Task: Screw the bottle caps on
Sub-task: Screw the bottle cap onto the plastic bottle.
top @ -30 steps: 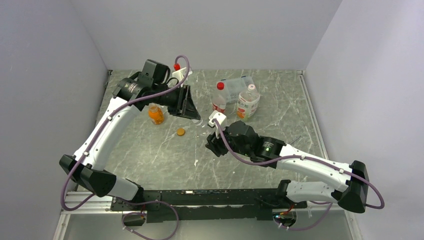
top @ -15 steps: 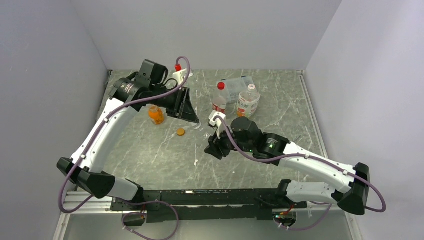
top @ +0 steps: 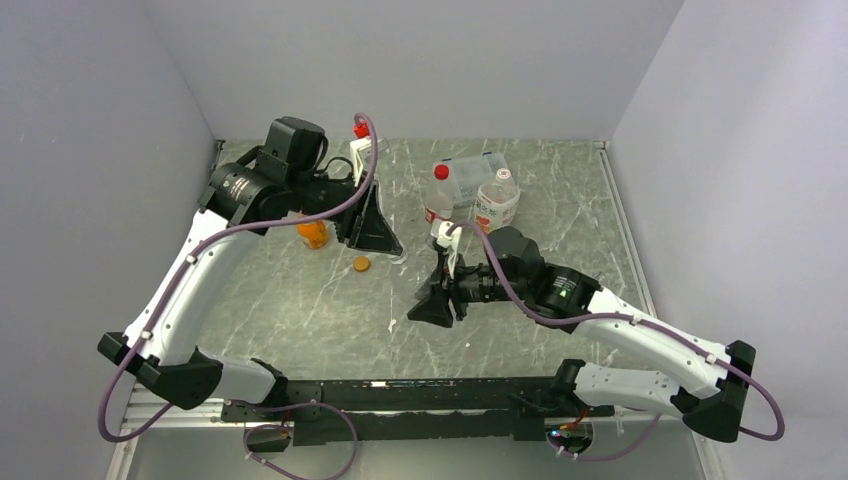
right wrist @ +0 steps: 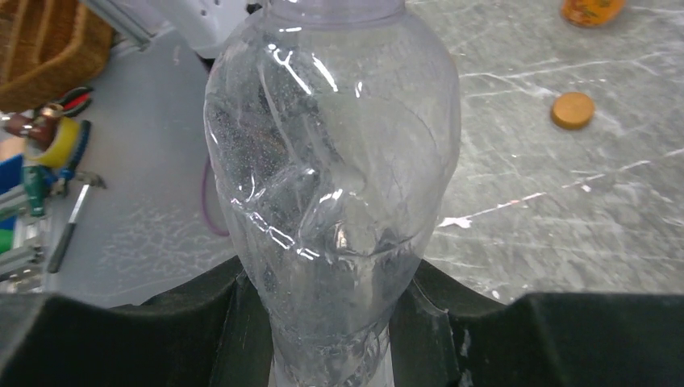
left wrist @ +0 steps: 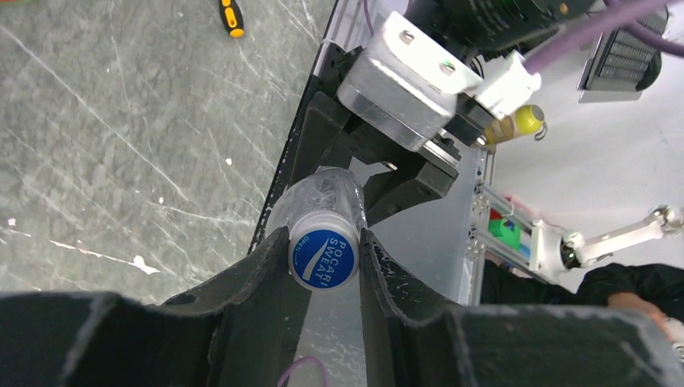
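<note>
Clear bottle (right wrist: 335,185), held over the middle of the counter (top: 300,320), body clenched in the right gripper (right wrist: 329,274), neck end bearing the blue Pocari Sweat cap (left wrist: 323,260) pinched on both sides by the left gripper (left wrist: 323,239); loose orange cap (top: 361,264) lying on the counter toward the left edge.

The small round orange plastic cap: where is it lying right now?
In the top view the small round orange plastic cap lies loose on the grey marbled table, left of centre, just near-right of the squat orange-liquid bottle.
</note>
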You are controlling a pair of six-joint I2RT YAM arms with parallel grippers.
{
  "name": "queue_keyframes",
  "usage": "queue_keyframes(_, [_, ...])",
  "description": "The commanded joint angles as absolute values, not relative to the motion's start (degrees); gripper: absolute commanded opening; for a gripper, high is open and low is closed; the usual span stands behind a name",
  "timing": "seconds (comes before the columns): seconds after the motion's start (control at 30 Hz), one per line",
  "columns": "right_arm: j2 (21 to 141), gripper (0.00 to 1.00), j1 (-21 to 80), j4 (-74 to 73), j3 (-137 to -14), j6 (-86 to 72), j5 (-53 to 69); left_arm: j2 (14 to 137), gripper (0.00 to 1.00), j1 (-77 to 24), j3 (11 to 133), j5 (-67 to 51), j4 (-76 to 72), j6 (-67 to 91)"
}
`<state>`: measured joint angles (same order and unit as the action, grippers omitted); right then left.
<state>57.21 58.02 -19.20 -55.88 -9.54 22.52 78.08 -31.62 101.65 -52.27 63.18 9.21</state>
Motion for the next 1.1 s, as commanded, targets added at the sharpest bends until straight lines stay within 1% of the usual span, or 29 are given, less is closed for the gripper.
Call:
queue_keyframes(0.0, [56.5,0.33,56.4,2.2,-60.3,-12.2,35.0,79.5,0.19,-34.6,103.0,-54.6,67.3,1.0])
queue_keyframes(0.23, [56.9,0.34,53.0,6.5,-60.3,-15.8,45.4,79.4,0.20,-35.7,103.3,-60.0,69.4,-4.9])
queue_keyframes(0.43, [58.9,0.34,52.9,4.4,-62.2,-14.8,50.9,79.6,0.20,-37.6,103.3,-63.5,71.3,-8.0])
queue_keyframes(0.57, [59.6,0.34,52.8,3.6,-62.9,-14.2,53.5,79.8,0.19,-38.9,103.1,-63.3,72.8,-9.2])
queue_keyframes(0.67, [59.3,0.34,52.8,2.8,-63.0,-13.7,53.3,79.1,0.17,-39.6,102.4,-61.3,73.9,-9.3])
queue_keyframes(0.93, [59.3,0.31,52.6,-1.8,-63.9,-10.5,50.1,78.8,0.15,-40.4,101.6,-54.5,77.2,-8.9])
queue_keyframes(1.07, [59.4,0.31,52.6,-4.5,-64.6,-8.6,46.1,78.7,0.14,-40.7,101.9,-51.5,77.9,-7.7])
